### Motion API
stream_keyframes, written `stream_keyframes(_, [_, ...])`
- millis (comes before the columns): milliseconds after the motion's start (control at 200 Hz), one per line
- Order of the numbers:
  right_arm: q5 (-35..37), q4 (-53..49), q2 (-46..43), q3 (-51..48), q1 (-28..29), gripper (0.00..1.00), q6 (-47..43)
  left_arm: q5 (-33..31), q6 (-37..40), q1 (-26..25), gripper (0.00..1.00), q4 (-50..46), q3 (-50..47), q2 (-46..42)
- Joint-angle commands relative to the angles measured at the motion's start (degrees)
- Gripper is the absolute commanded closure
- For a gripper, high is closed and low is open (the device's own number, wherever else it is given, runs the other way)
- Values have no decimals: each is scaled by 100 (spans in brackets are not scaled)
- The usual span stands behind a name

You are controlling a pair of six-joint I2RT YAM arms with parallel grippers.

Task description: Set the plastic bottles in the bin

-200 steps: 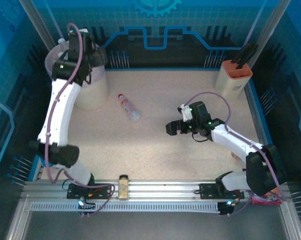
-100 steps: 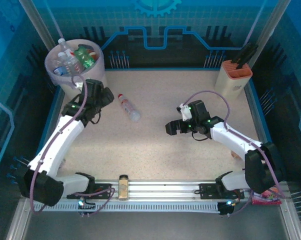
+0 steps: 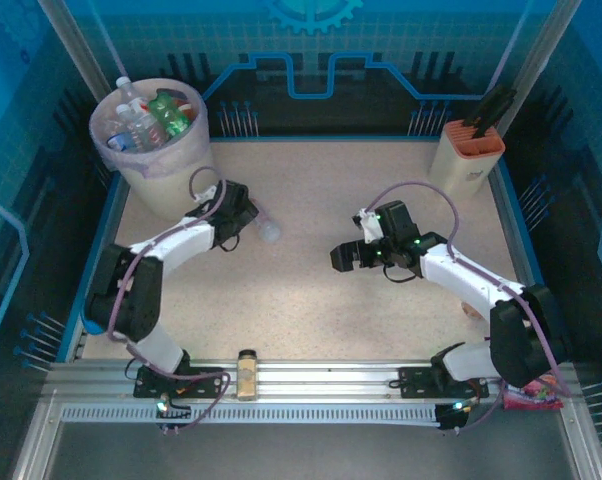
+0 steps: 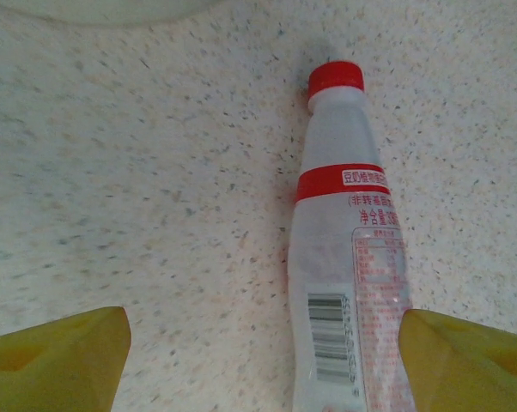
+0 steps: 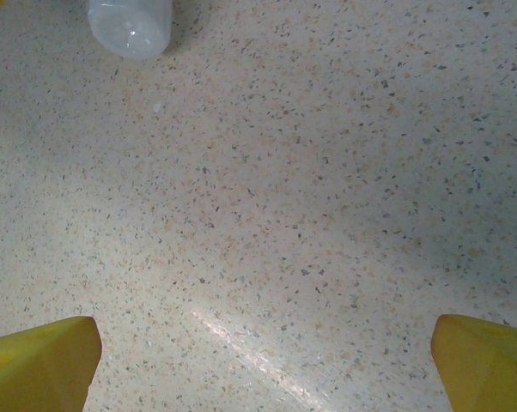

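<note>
A clear plastic bottle (image 4: 344, 275) with a red cap and red label lies on the speckled table; its base end pokes out from under my left gripper (image 3: 249, 215). In the left wrist view the left gripper (image 4: 263, 360) is open and straddles the bottle's lower body, with the right finger (image 4: 473, 360) close beside it and the left finger (image 4: 52, 360) well apart. The cream bin (image 3: 171, 175) with a pink liner stands at the far left and holds several bottles (image 3: 141, 118). My right gripper (image 3: 346, 257) hangs open over bare table (image 5: 263, 369); the bottle's base (image 5: 130, 26) shows at the top left of its view.
A beige box with an orange top (image 3: 468, 155) stands at the far right corner. A small amber jar (image 3: 247, 373) sits on the front rail between the arm bases. The bin's lower wall (image 4: 95, 9) lies just beyond the bottle's cap end.
My left arm has swung down from over the bin to the bottle lying on the table. The right arm has not moved.
</note>
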Motion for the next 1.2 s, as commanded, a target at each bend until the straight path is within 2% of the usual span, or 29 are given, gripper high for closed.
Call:
stream_keyframes(0, [48, -115, -3, 156, 80, 0, 41, -203, -318, -41, 17, 611, 324, 474])
stream_keyframes(395, [106, -166, -99, 11, 93, 0, 10, -253, -420, 47, 14, 442, 1644, 1848])
stream_keyframes(515, [95, -148, -103, -24, 96, 0, 12, -205, -391, 56, 21, 372, 1835, 2065])
stream_keyframes(705, [75, -110, -67, -33, 98, 0, -9, -141, -409, 47, 41, 306, 1851, 2153])
stream_keyframes(946, [38, -78, 20, -3, 108, 0, 15, 73, -415, -141, 51, 289, 1294, 1705])
stream_keyframes(1041, [15, -78, 77, 41, 115, 0, 13, 251, -452, -180, 48, 352, 943, 1424])
stream_keyframes(1196, [-22, -52, 176, 104, 150, 0, 15, 503, -374, -87, 26, 245, 835, 1203])
